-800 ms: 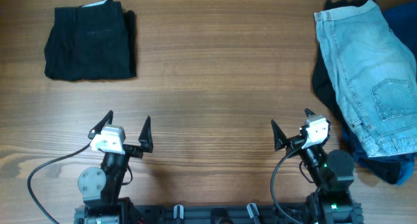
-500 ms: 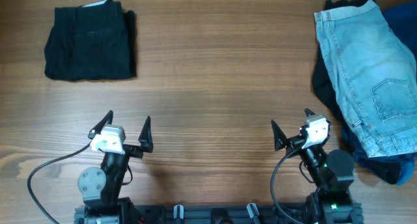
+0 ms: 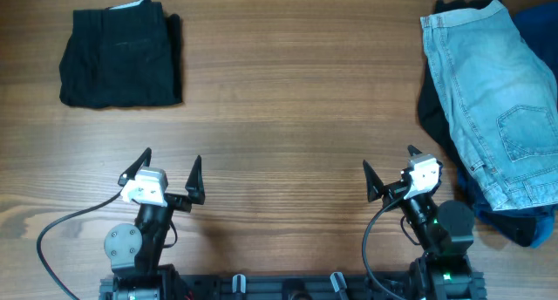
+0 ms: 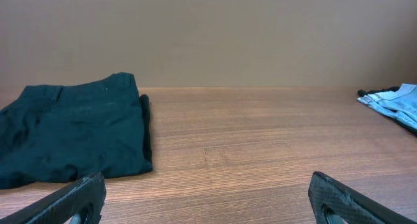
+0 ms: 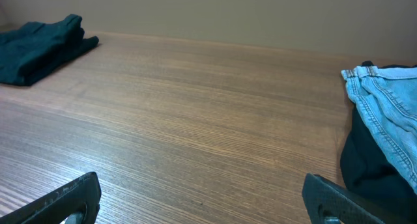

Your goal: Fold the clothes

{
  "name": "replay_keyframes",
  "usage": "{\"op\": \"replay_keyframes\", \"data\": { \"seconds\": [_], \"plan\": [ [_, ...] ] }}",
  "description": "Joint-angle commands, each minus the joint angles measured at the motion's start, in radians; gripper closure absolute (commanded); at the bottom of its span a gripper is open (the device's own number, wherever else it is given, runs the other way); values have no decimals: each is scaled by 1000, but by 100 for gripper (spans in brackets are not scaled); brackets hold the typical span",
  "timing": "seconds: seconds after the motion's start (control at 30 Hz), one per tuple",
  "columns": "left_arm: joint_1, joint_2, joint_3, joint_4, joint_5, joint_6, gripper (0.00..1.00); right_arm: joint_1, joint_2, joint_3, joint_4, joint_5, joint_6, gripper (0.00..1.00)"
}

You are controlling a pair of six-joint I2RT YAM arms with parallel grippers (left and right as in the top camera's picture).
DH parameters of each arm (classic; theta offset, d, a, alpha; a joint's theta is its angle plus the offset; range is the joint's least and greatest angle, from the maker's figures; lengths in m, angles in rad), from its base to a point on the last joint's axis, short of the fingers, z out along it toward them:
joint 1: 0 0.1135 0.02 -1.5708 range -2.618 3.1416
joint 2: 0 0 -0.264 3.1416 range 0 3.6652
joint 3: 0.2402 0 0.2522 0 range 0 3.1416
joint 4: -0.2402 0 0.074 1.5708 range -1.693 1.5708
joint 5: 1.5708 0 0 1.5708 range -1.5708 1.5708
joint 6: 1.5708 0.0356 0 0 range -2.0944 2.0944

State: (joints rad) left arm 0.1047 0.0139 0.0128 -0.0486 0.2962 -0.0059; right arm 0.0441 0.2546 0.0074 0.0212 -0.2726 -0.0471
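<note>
Overhead view: the denim shorts (image 3: 497, 99) lie at the far right edge of the table (image 3: 296, 99), on top of darker clothes (image 3: 429, 117), with their long axis running far to near. They sit right of and beyond the right gripper (image 3: 388, 158), the nearer of the 2. The left gripper (image 3: 172, 154) is well apart from them, closer to the folded black garment (image 3: 120, 57). Both grippers have their jaws spread wide and hold nothing.
</note>
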Motion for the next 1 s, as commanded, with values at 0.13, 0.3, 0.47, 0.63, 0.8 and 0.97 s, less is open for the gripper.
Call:
{"op": "replay_keyframes", "data": {
  "seconds": [0.13, 0.3, 0.47, 0.63, 0.8, 0.97],
  "plan": [
    [5, -7, -7, 0, -9, -3, 0, -6, 5, -2, 4, -20, -3, 0],
    [5, -7, -7, 0, -9, -2, 0, -6, 5, -2, 4, -20, -4, 0],
    [5, -7, -7, 0, -9, -3, 0, -6, 5, -2, 5, -13, -6, 0],
    [5, -7, -7, 3, -14, 2, 0, -6, 5, -2, 43, -25, -2, 0],
    [5, -7, -7, -15, -181, 1, 0, -6, 5, -2, 56, -39, -3, 0],
    [5, -7, -7, -23, -290, 1, 0, -6, 5, -2, 174, -60, 23, 0]
  ]
}}
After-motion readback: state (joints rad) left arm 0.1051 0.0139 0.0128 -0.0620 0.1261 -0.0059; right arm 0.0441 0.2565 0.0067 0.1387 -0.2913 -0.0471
